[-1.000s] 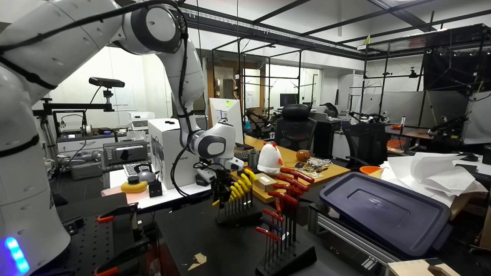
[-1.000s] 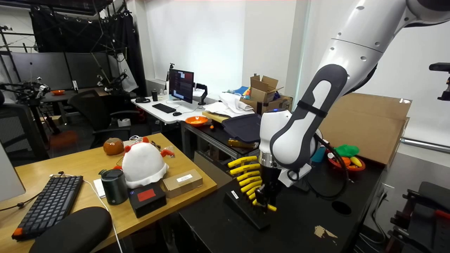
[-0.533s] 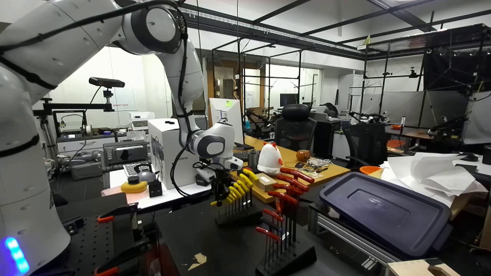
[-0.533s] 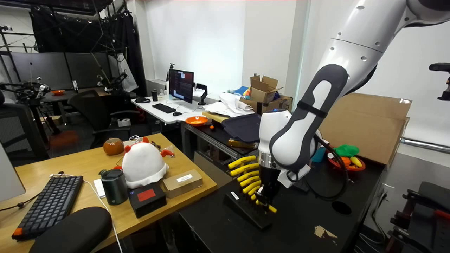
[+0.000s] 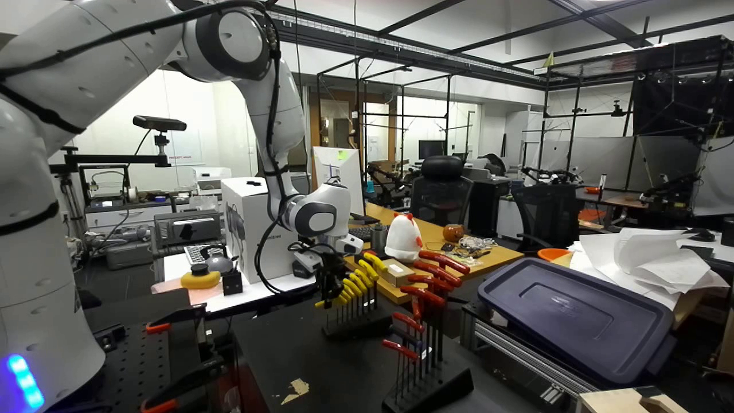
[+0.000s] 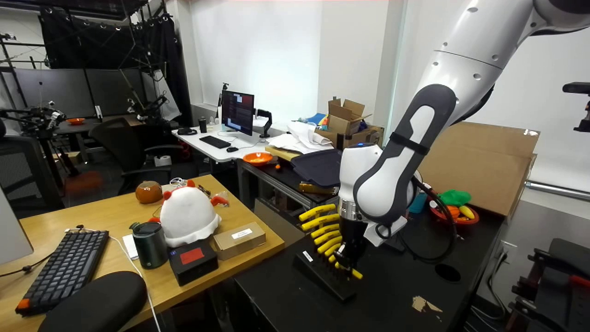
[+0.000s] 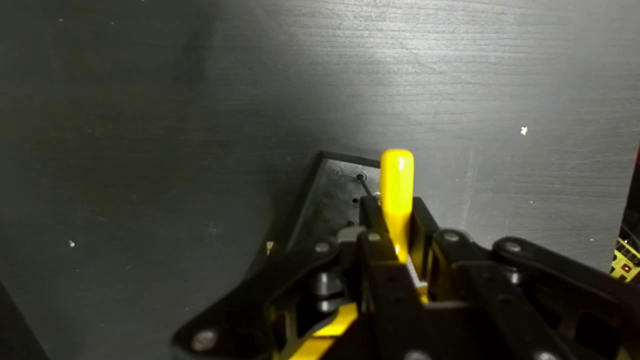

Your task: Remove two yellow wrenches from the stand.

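Note:
A black stand (image 6: 322, 279) holds a row of yellow wrenches (image 6: 320, 221) with upright dark shafts, and it also shows in an exterior view (image 5: 352, 330). My gripper (image 7: 395, 205) is shut on the yellow handle of the wrench (image 7: 397, 172) at the low end of the row. One finger lies on each side of the handle, and its end sticks out past the fingertips. The tip of this handle shows in both exterior views (image 5: 319, 304) (image 6: 356, 274). Its shaft is mostly hidden; the wrench appears still seated in the stand. Part of the stand (image 7: 320, 215) shows in the wrist view.
A second stand (image 5: 441, 387) with red-handled wrenches (image 5: 424, 295) stands on the same black table (image 5: 298, 350). A wooden desk with a white plush toy (image 6: 186, 214) and a cardboard box (image 6: 239, 240) is beside it. A bowl of toy food (image 6: 463, 220) stands behind the arm.
Over the first half second the hand shifted slightly and the fingers drew in around the end handle. Since then nothing has visibly moved.

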### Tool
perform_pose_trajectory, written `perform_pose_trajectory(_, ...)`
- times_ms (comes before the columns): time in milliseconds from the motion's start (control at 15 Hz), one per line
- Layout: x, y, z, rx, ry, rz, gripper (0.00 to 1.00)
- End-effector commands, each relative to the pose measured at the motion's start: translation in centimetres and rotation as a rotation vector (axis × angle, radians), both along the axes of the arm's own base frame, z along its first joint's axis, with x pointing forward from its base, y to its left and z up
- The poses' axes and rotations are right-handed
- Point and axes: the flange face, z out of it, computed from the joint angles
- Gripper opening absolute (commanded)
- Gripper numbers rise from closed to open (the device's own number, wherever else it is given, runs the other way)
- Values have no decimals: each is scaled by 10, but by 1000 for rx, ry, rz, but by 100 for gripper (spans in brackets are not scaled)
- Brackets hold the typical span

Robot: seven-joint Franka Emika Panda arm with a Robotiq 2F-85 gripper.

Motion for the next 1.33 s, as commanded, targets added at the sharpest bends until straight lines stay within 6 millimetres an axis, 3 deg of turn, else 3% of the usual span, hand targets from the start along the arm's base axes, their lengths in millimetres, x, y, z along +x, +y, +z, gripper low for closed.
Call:
perform_pose_trajectory(0, -1, 1, 8, -7, -13, 5, 4)
perform_pose_trajectory(1267, -2, 17, 36, -58, -49, -9, 4)
